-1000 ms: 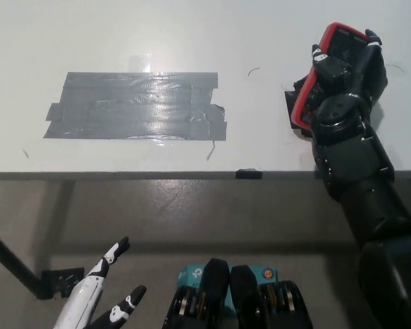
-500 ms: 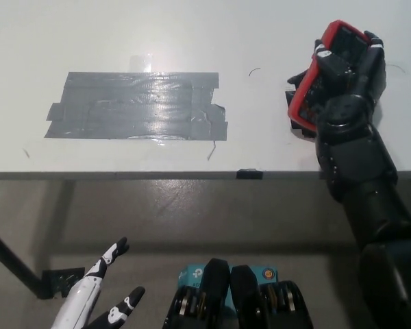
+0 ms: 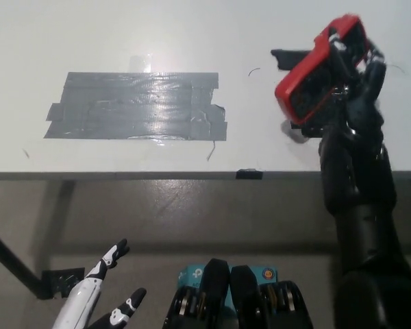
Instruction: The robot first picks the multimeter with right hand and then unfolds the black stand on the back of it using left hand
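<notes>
The red-cased multimeter (image 3: 316,70) hangs tilted above the right side of the white table (image 3: 192,41), lifted off the surface. My black right hand (image 3: 353,86) is shut on it, fingers wrapped around its right edge. A black part (image 3: 288,58) sticks out from the multimeter's upper left; I cannot tell whether it is the stand. A faint shadow lies on the table under it. My white left hand (image 3: 99,301) rests low at the bottom left, below the table edge, fingers spread and holding nothing.
A large patch of grey tape (image 3: 137,106) covers the table's left middle. The table's front edge (image 3: 192,175) runs across the picture, with a small black clip (image 3: 248,174) on it. Below is grey floor and a black table leg (image 3: 14,267).
My right hand has swung the multimeter a little to the left, tilting it. The left hand has hardly moved.
</notes>
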Motion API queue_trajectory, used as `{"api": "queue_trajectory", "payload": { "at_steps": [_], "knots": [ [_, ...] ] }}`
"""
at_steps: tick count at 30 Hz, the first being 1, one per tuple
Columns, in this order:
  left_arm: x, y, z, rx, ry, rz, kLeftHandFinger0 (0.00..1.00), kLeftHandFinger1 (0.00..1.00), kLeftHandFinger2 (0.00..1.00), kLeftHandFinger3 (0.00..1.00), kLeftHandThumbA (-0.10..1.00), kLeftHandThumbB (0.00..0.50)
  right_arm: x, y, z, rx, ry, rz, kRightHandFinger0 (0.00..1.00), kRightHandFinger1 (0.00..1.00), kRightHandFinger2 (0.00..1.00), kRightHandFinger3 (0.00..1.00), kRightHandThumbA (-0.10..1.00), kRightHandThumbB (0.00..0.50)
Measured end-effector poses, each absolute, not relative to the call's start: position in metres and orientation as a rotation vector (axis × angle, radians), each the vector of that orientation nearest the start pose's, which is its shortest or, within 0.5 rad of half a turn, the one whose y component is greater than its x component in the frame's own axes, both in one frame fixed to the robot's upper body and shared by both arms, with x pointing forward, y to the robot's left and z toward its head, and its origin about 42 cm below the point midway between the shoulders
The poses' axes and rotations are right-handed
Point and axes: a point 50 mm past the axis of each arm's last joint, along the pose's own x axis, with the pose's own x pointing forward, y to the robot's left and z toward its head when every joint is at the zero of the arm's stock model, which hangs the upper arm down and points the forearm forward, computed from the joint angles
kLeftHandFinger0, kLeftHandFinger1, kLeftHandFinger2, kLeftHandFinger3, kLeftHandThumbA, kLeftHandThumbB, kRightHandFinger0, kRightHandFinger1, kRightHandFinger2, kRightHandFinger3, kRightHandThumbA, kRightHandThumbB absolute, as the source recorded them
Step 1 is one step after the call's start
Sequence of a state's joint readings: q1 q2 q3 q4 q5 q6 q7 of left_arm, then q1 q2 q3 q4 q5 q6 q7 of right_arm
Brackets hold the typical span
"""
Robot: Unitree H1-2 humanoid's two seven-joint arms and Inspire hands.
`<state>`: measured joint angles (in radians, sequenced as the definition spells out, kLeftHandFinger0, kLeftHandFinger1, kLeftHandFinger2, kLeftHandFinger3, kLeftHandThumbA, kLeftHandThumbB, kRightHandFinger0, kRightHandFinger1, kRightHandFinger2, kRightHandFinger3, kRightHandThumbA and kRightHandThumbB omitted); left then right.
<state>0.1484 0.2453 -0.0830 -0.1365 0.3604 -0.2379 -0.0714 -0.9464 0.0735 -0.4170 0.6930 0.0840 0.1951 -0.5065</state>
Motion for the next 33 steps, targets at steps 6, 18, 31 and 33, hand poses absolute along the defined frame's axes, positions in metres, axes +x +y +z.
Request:
{"api": "queue_trajectory", "payload": {
  "at_steps": [6, 18, 31, 33],
  "knots": [
    [0.228, 0.257, 0.111, 0.581, -0.201, -0.22, 1.0, 0.97, 0.96, 1.0, 0.74, 0.171, 0.505, -0.179, 0.214, 0.523, 0.217, -0.459, 0.0, 0.32, 0.76, 1.0, -0.1, 0.116],
    [0.223, 0.243, 0.138, 0.535, -0.306, -0.208, 0.95, 0.96, 0.99, 1.0, 0.64, 0.15, 0.46, -0.177, 0.189, 0.762, 0.232, -0.39, 0.0, 0.24, 0.75, 0.86, -0.1, 0.122],
    [0.235, 0.213, 0.197, 0.463, -0.54, -0.199, 0.99, 1.0, 1.0, 1.0, 0.69, 0.15, 0.408, -0.17, 0.175, 0.939, 0.24, -0.276, 0.0, 0.3, 0.77, 0.3, -0.1, 0.091],
    [0.24, 0.209, 0.207, 0.454, -0.579, -0.194, 1.0, 1.0, 1.0, 1.0, 0.69, 0.15, 0.405, -0.168, 0.181, 0.963, 0.226, -0.246, 0.0, 0.34, 0.82, 0.34, -0.1, 0.093]
  ]
}}
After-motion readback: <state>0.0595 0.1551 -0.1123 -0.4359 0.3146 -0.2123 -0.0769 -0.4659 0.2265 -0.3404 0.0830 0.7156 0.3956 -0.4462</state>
